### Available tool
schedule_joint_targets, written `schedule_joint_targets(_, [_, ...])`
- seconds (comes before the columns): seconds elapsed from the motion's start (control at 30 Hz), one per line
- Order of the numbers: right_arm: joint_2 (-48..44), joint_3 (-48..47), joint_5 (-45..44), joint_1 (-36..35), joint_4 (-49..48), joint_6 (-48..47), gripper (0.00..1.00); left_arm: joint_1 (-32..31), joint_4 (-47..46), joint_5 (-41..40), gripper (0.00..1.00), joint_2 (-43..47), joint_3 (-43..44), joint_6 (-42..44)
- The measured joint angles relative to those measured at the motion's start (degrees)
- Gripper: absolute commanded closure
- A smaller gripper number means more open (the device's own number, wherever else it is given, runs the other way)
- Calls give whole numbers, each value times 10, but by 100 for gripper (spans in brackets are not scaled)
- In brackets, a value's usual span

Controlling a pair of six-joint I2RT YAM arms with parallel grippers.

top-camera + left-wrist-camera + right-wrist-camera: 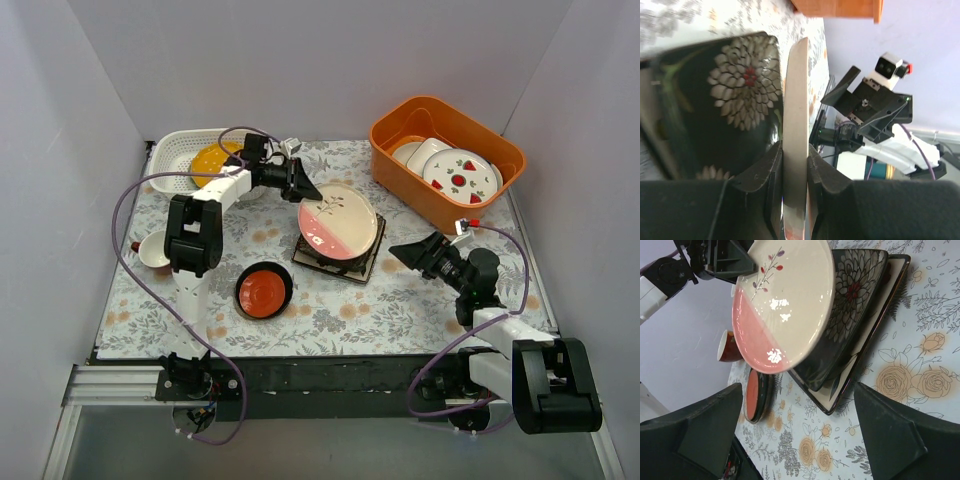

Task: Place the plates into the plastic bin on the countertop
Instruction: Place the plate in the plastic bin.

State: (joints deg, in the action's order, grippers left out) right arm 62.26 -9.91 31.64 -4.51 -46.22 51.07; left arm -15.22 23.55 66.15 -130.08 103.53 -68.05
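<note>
My left gripper (300,188) is shut on the rim of a round pink-and-cream plate (338,220) and holds it tilted above a dark floral square plate (350,262), which lies on a cream square plate. In the left wrist view the rim (796,100) stands edge-on between my fingers (765,175), with the dark floral plate (725,100) to the left. The white perforated bin (180,150) at the back left holds a yellow plate (213,160). A small red-and-dark dish (264,291) lies on the countertop. My right gripper (415,255) is open and empty, right of the stack.
An orange tub (420,115) at the back right holds white strawberry plates (460,175). A small cup (153,250) stands near the left edge. In the right wrist view the pink plate (785,305), square plates (855,300) and red dish (756,395) lie ahead.
</note>
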Motion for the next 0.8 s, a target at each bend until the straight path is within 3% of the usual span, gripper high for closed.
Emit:
schedule_joint_targets(0.23, [-4,0,-4,0,20,-10,2,38,-19,-5,100,5,0,-14])
schedule_joint_targets(0.8, [12,-10,-1,0,28,-20,2,57,-67,-4,100,13,-35,-53])
